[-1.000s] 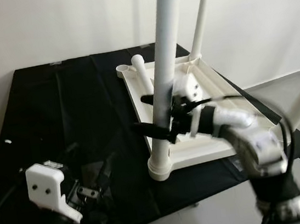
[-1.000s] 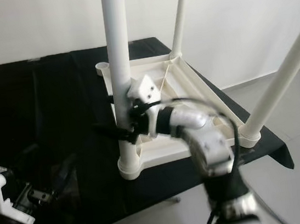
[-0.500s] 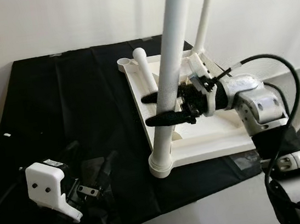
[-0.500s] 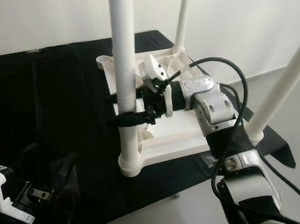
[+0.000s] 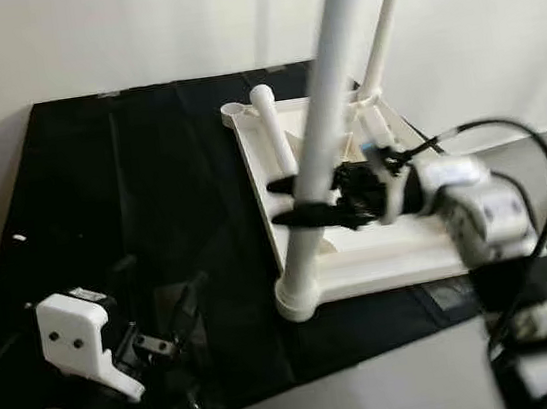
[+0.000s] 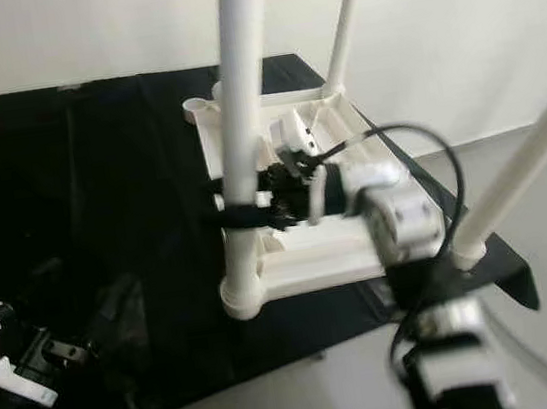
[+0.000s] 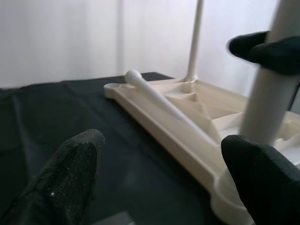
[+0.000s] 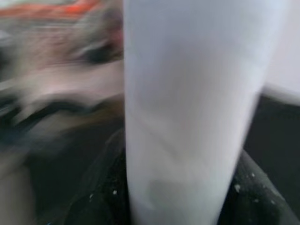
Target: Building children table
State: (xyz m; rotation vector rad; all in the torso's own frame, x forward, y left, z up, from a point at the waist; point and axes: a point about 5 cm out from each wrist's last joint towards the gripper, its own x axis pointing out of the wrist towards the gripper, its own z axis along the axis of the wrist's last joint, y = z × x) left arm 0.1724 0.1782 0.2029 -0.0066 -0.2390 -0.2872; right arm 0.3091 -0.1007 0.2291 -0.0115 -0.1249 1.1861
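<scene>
A: 3 white legs stand upright in corner sockets of the upturned white tabletop (image 5: 362,263), which lies on the black cloth (image 5: 133,213). Position of the 4th?

B: The loose leg (image 5: 273,129) lies flat along the tabletop's left rim, its rounded end by the empty corner socket (image 5: 235,116).

A: Right gripper?

B: The right gripper (image 5: 298,199) reaches in from the right at the near-left leg (image 5: 322,153). Its 2 black fingers (image 5: 295,218) sit on either side of the leg and close against it, low on the shaft above the socket. The right wrist view is blurred; the leg fills the gap between the fingers.

A: Left gripper?

B: The left gripper (image 7: 164,183) hovers well above the cloth near the front-left, well apart from the tabletop. Its fingers (image 7: 70,168) are spread wide, with nothing between them.
</scene>
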